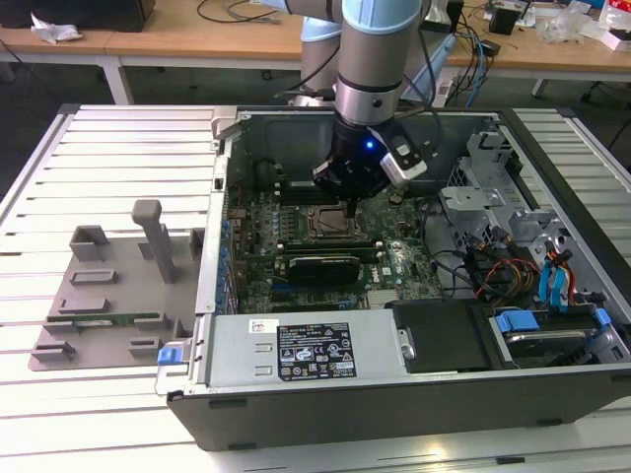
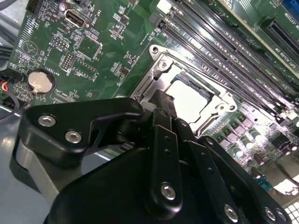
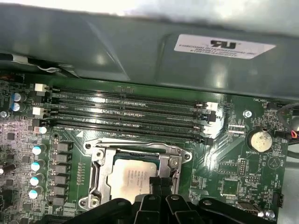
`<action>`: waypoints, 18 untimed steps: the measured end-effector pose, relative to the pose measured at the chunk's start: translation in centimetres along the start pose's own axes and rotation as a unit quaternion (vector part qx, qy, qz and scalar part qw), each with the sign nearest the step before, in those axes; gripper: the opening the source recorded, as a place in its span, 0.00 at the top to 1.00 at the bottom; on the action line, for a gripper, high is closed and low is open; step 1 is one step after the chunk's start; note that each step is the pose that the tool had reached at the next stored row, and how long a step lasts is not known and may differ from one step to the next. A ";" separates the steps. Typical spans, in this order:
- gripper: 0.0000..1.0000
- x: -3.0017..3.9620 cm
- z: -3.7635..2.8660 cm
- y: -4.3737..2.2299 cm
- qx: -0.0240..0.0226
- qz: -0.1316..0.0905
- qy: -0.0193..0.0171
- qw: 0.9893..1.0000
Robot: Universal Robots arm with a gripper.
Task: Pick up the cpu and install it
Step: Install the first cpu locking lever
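Note:
The cpu (image 3: 128, 179) is a pale silvery square lying flat inside the open metal socket frame (image 3: 99, 163) on the green motherboard. In the second wrist view the cpu (image 2: 192, 99) sits in the same frame (image 2: 154, 70). My gripper (image 3: 159, 185) hangs right over the chip's edge, its two dark fingertips pressed together with no gap and nothing between them. The black gripper (image 2: 161, 100) covers one side of the chip. In the exterior view the gripper (image 1: 350, 209) reaches down into the open computer case (image 1: 227, 394), above the socket.
Long black memory slots (image 3: 126, 112) run beside the socket, and a coin battery (image 3: 259, 139) sits on the board. A grey power supply (image 1: 306, 350), drive cages and cables (image 1: 513, 266) crowd the case. On the exterior view's left a grey fixture tray (image 1: 108, 286) lies on the slatted table.

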State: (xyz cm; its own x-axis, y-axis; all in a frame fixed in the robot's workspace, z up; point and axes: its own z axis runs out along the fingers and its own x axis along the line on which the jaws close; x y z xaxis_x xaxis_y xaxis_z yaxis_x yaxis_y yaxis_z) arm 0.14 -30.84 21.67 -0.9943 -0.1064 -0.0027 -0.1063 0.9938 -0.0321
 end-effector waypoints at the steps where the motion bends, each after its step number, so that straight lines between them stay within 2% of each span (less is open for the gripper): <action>1: 0.89 0.00 -0.04 -0.01 0.000 0.000 0.000 1.000; 6: 0.89 0.00 -0.36 -0.03 0.000 0.000 0.000 1.000; 13: 0.89 -0.01 -2.21 -0.09 0.000 0.000 0.000 1.000; 18: 0.89 -0.01 -2.24 -0.09 0.000 0.000 0.000 1.000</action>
State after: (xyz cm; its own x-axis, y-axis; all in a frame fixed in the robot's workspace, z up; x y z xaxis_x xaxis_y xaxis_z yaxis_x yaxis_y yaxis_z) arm 0.14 -30.86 23.91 -0.9943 -0.1065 -0.0027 -0.1063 0.9938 -0.0320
